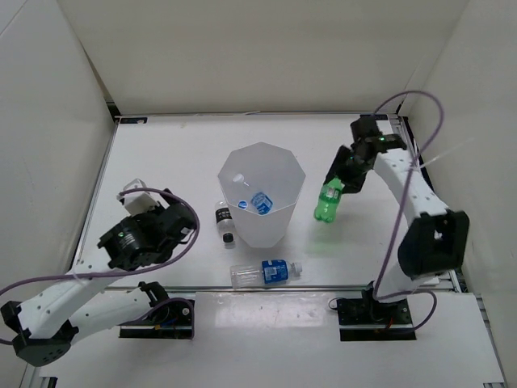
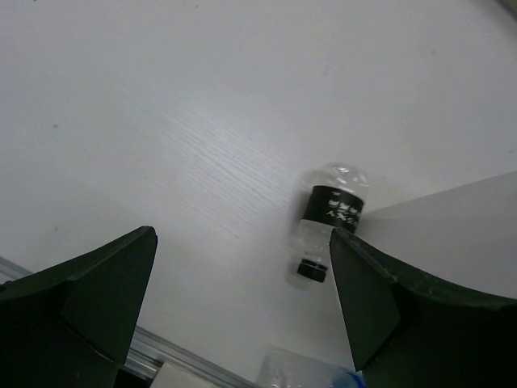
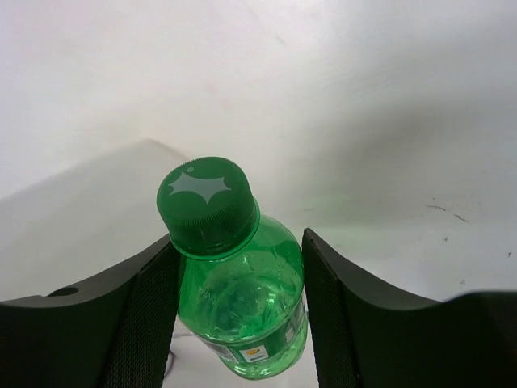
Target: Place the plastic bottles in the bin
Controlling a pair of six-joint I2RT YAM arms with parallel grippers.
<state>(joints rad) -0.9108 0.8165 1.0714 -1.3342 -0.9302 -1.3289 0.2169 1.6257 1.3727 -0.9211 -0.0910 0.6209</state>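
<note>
The bin (image 1: 279, 230) stands mid-table; its wall shows at the right of the left wrist view (image 2: 460, 226). Inside it lie a blue-labelled bottle (image 1: 260, 201) and a plain clear one (image 1: 239, 179). My right gripper (image 1: 339, 183) is shut on the green bottle (image 1: 327, 204) just right of the bin; the pads (image 3: 145, 307) grip its shoulder below the cap (image 3: 206, 202). The black-labelled bottle (image 1: 224, 222) lies against the bin's left side (image 2: 329, 217). Another blue-labelled bottle (image 1: 266, 272) lies in front of the bin (image 2: 303, 373). My left gripper (image 1: 192, 226) is open and empty (image 2: 242, 236), left of the black-labelled bottle.
White walls enclose the table on the left, back and right. A metal rail (image 2: 186, 356) runs along the table's near edge, close to the front blue-labelled bottle. Purple cables loop from both arms.
</note>
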